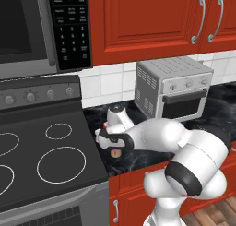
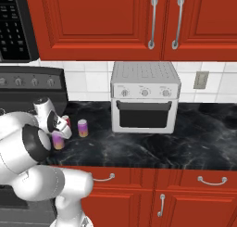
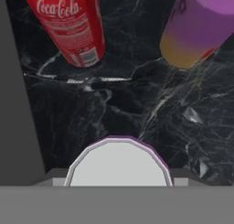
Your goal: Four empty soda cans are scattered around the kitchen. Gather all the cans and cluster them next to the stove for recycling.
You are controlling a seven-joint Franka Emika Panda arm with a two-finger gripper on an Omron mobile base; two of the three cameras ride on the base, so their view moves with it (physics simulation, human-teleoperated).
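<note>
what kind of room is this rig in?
A rendered home kitchen, by the look of it: a stove with white burner rings, a toaster oven on the black marbled counter, red cabinets above. Soda cans stand by the stove.

Red can, purple can upright beside stove, third can seemingly nearer

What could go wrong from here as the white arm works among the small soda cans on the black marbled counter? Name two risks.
1. The gripper hangs right over a silver-topped, purple-rimmed can, with the red Coca-Cola can and the purple can with an orange base close ahead. A sideways swing could topple either.
2. The can under the gripper seems near the front edge of the counter. A nudge might roll it off.
</note>
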